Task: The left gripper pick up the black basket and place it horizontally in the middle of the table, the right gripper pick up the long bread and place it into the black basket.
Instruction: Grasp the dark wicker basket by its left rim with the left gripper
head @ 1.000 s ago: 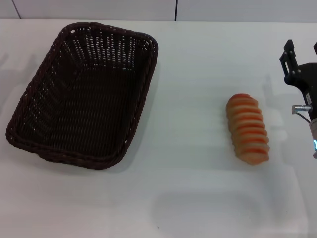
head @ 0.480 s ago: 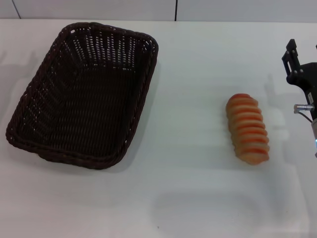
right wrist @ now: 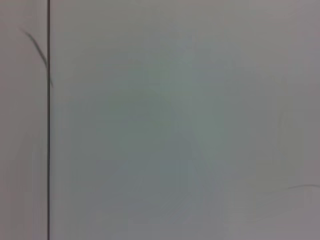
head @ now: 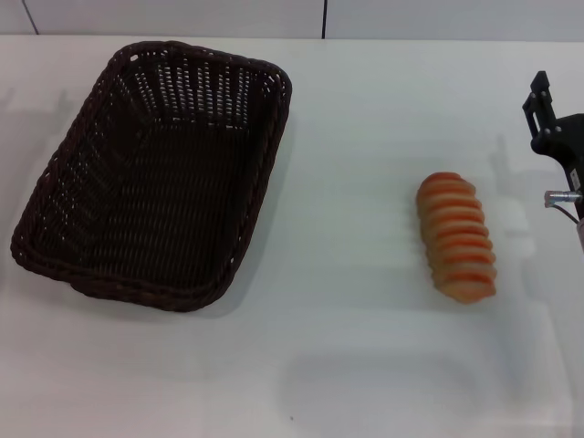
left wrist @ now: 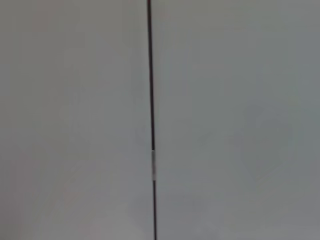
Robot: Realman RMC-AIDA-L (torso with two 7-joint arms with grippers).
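Head view: right claw [head: 553, 111], opening unclear, has drifted further right of long bread [head: 457, 235]. Black basket [head: 155, 169] sits well left on tabletop [head: 365, 365], untouched. Left claw unseen, so you've w/ nothing started yet.

the head view looks forward and steeply down from above onto the table [head: 365, 365], taking in only part of its width. the left wrist view faces a plain grey panel crossed by one thin dark seam [left wrist: 151, 100]; the right wrist view faces a similar panel with its own seam [right wrist: 48, 150]. neither wrist view visibly shares anything with the head view
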